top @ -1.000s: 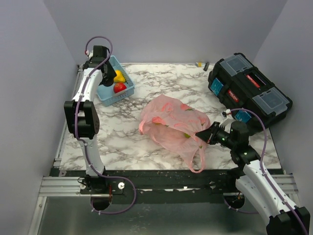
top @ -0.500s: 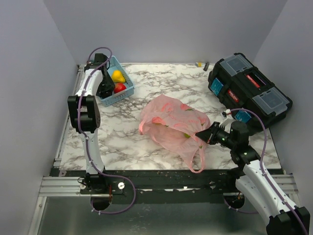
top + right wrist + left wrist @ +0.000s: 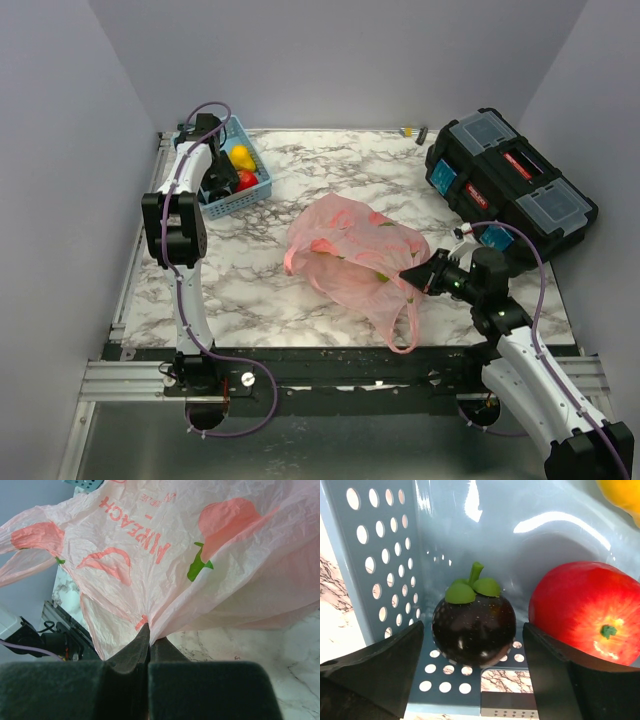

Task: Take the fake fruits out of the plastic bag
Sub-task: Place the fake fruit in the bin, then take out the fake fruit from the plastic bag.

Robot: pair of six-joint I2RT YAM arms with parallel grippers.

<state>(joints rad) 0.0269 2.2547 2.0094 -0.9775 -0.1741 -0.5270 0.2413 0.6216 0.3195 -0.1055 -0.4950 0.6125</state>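
Note:
My left gripper (image 3: 472,677) reaches down into the light blue basket (image 3: 385,555), and it is open. A dark plum-like fruit (image 3: 473,625) with a green stem lies on the basket floor between its fingers, touching neither. Beside it lie a red apple (image 3: 587,612) and a yellow piece (image 3: 620,492). From above, the left gripper (image 3: 217,180) covers part of the basket (image 3: 262,189). The pink plastic bag (image 3: 350,255) lies crumpled mid-table. My right gripper (image 3: 408,275) is shut on a pinch of the bag's film (image 3: 165,555) at its right side; in the right wrist view the gripper (image 3: 150,632) holds that fold well above the marble.
A black toolbox (image 3: 510,185) with blue latches stands at the right rear, close behind my right arm. A bag handle loop (image 3: 403,330) trails toward the table's front edge. A small dark object (image 3: 413,132) lies at the back edge.
My left gripper has dropped from above the basket's left middle part into the basket, and its jaws stand wider. The right gripper and the bag have not moved.

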